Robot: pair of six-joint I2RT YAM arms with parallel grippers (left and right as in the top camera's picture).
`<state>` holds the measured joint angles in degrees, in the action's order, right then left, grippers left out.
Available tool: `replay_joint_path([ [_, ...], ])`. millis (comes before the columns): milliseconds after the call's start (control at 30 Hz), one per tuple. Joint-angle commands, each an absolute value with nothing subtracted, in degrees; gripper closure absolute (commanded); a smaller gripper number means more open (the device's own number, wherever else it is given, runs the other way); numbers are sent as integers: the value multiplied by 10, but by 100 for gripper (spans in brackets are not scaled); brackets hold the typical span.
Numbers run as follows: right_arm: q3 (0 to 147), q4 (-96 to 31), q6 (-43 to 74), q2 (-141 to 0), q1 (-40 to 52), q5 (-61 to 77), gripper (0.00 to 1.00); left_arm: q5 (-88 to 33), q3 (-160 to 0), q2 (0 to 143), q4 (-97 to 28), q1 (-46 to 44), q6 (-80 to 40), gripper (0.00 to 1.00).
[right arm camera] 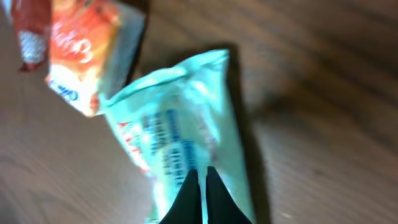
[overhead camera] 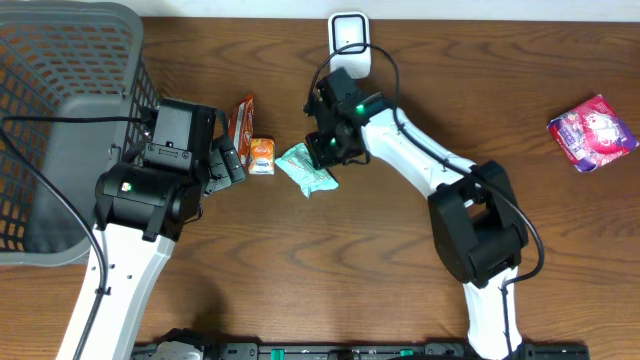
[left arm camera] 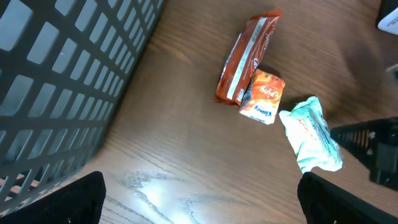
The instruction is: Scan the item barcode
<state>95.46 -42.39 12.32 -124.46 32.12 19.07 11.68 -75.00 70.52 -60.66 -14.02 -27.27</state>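
the pale green packet [overhead camera: 308, 168] is laid on the tabletop [overhead camera: 400, 270] beside an orange pack [overhead camera: 261, 154]. the right claw [right arm camera: 203, 173] is closed tight upon it; whether any film is pinched cannot be told. the left claw [left arm camera: 205, 199] is spread wide and nothing is held.

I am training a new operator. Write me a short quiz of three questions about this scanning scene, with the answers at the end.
1. True or false: the left gripper is open.
2. Which thing lies directly beneath the shut right gripper? A. teal packet B. pink packet C. grey basket
3. What colour is the small packet lying against the long red packet?
Key: 1 true; 2 A; 3 orange.
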Motion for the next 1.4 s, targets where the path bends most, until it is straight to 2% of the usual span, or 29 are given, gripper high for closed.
replay_joint_path([
  [0, 957, -430, 113, -1246, 348, 177, 99, 114, -752, 706, -608, -138, -282, 2],
  [200, 935, -430, 137, -1260, 371, 119, 99, 114, -752, 706, -608, -138, -282, 2],
  [500, 955, -445, 161, -1261, 363, 119, 99, 114, -752, 706, -608, -138, -282, 2],
  [600, 981, -474, 163, -1246, 352, 119, 87, 114, -752, 706, -608, -138, -282, 2],
  [767, 1003, -522, 163, -1223, 337, 142, 49, 114, -752, 706, -608, -138, -282, 2],
  [833, 1003, -538, 163, -1224, 335, 164, 42, 114, -752, 706, -608, -138, -282, 2],
  [967, 976, -526, 163, -1226, 338, 209, 38, 114, -752, 706, -608, -138, -282, 2],
  [1000, 969, -520, 163, -1226, 340, 218, 40, 114, -752, 706, -608, -138, -282, 2],
  [1067, 960, -505, 163, -1226, 345, 233, 51, 114, -752, 706, -608, -138, -282, 2],
  [1167, 962, -489, 175, -1224, 346, 244, 87, 114, -752, 706, -608, -138, -282, 2],
  [1200, 965, -489, 182, -1223, 345, 243, 96, 114, -752, 706, -608, -138, -282, 2],
  [1233, 970, -491, 184, -1221, 344, 243, 99, 114, -752, 706, -608, -138, -282, 2],
  [1367, 984, -486, 197, -1213, 338, 243, 99, 114, -752, 706, -608, -138, -282, 2],
])
